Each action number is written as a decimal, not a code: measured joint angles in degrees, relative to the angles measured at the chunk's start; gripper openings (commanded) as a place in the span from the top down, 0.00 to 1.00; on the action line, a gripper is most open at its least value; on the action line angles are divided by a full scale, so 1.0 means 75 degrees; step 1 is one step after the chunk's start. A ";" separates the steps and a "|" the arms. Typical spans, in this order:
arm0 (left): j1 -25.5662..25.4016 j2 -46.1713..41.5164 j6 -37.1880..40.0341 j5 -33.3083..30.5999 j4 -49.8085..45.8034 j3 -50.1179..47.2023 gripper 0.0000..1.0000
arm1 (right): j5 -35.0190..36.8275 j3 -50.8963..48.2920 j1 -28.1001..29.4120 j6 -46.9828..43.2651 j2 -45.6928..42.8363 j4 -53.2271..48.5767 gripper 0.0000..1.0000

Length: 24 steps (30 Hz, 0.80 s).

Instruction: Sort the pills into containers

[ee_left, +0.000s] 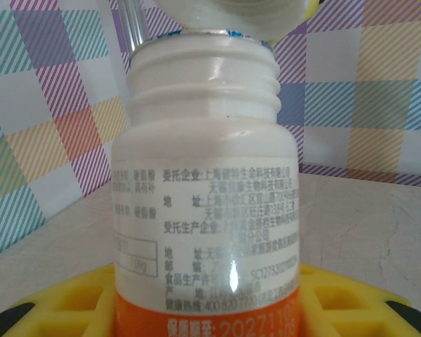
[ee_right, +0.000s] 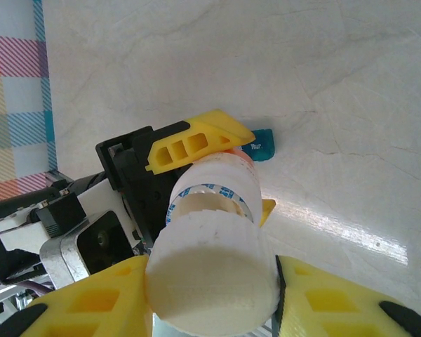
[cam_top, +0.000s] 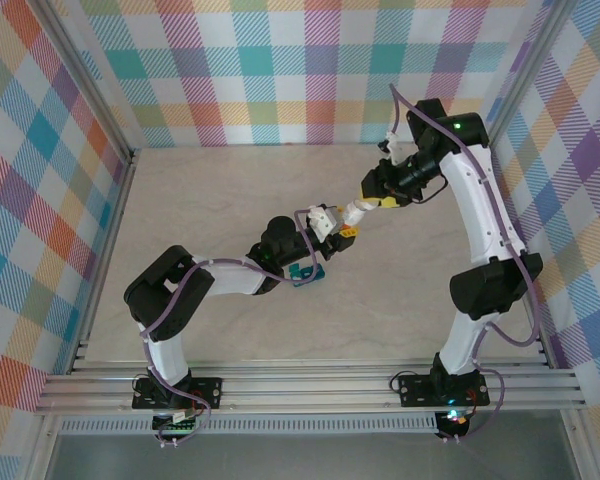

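Note:
My left gripper (cam_top: 346,232) is shut on a white bottle (ee_left: 203,182) with an orange band, its yellow fingers (ee_left: 56,309) on either side of the lower body. The bottle's threaded neck is bare. My right gripper (ee_right: 210,298) is shut on the white cap (ee_right: 210,274), which sits just off the bottle's mouth (ee_right: 217,186); the cap's underside (ee_left: 231,14) shows above the neck. The teal containers (cam_top: 305,272) lie on the table under the left wrist, partly hidden, and a teal corner (ee_right: 262,144) peeks out beyond the bottle. The pills are out of view.
Both arms meet above the middle of the pale marble-look table (cam_top: 200,200). Checked fabric walls (cam_top: 300,70) close off the back and both sides. An aluminium rail (cam_top: 310,385) runs along the near edge by the arm bases.

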 measured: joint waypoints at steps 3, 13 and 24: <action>0.0000 0.0000 0.0003 0.0050 0.0003 0.0000 1.00 | -0.0050 0.0000 0.0067 -0.0032 0.0082 -0.0003 0.59; 0.0000 -0.0032 0.0000 0.0117 -0.0003 -0.0026 1.00 | -0.0073 -0.0020 0.0172 -0.0079 0.0274 -0.0017 0.59; 0.0000 -0.0466 0.0058 0.0364 -0.0358 -0.0251 1.00 | -0.0326 -0.0242 0.0248 -0.0117 0.0262 -0.0192 0.60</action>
